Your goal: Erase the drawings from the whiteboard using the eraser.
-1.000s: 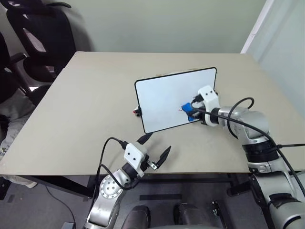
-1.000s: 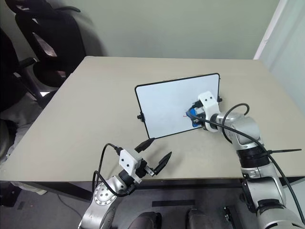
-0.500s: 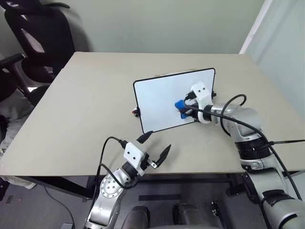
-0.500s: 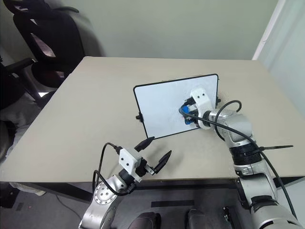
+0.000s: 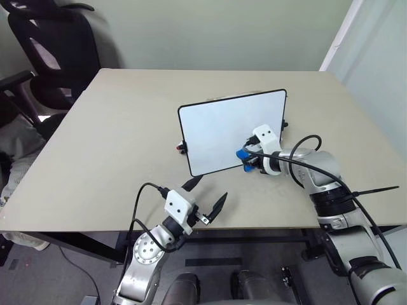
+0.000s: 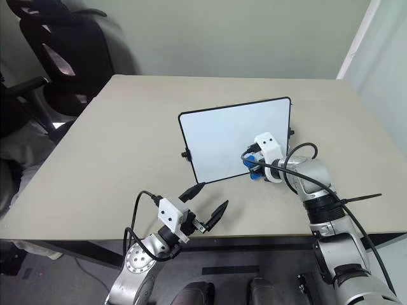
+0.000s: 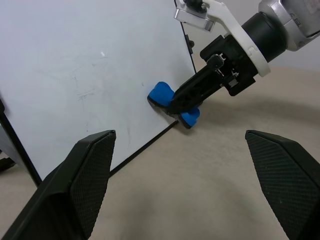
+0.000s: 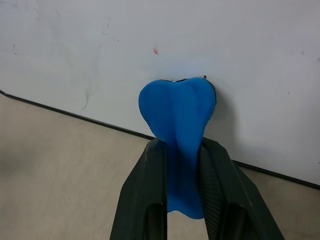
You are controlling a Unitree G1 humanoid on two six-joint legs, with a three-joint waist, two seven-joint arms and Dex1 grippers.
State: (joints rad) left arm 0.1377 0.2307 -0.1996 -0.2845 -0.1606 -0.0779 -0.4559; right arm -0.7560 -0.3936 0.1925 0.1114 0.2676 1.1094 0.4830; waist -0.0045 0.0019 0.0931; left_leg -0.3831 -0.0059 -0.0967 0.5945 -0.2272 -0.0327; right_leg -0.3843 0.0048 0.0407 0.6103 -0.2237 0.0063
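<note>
Blue is what I spot first: the eraser (image 8: 176,130) is pinched tight between my right fingers (image 8: 177,200), and its tip presses on the whiteboard (image 5: 222,127) near the bottom edge. A tiny red mark (image 8: 156,50), what I can make out of the drawings, sits on the white face just beside the eraser, along with some faint grey smears. It is so small that I am not sure it is pen and not a speck.

My board stands tilted near the middle of the tan desk (image 5: 108,140), with a small red and black clip (image 5: 181,149) poking out at its left side. A black office chair (image 5: 44,57) sits past the far left corner of the desk. A black cable loops over my right arm, but nothing blocks the board.

My left fingers (image 5: 205,196) hang spread wide at the near edge of the desk, holding nothing, one fingertip close to the board's lower left corner.

Compared with a second ago, my right hand has slid down the board, from the middle of its right part to the bottom edge. The red scribble I saw next to the eraser back then is almost gone. My left hand has not moved.

I see no boxes or bins on the desk.
</note>
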